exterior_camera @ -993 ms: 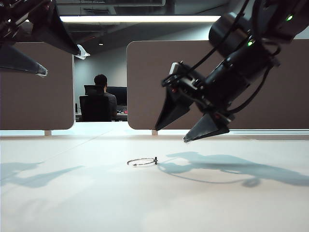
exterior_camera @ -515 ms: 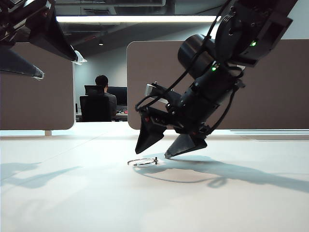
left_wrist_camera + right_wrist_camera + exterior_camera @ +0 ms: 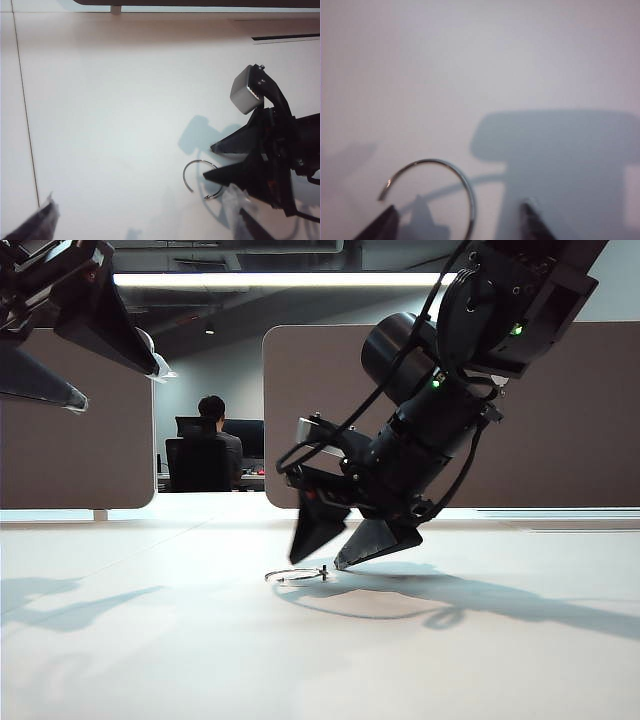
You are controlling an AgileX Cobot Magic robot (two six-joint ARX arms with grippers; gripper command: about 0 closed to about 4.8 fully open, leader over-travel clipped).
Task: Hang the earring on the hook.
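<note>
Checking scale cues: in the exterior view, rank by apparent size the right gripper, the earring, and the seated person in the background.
1. right gripper, near the camera, so it looms
2. seated person, far off
3. earring, lying on the table

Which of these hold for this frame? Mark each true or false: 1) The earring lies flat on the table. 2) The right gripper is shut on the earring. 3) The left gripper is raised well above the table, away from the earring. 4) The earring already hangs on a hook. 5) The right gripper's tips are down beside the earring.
1) True: the earring lies flat on the table.
2) False: the right gripper has its jaws apart, and the hoop lies free on the table.
3) True: the left gripper is high at the exterior view's left edge.
4) False: it lies on the table; no hook is in view.
5) True: they are low, just above the hoop's clasp end.
</note>
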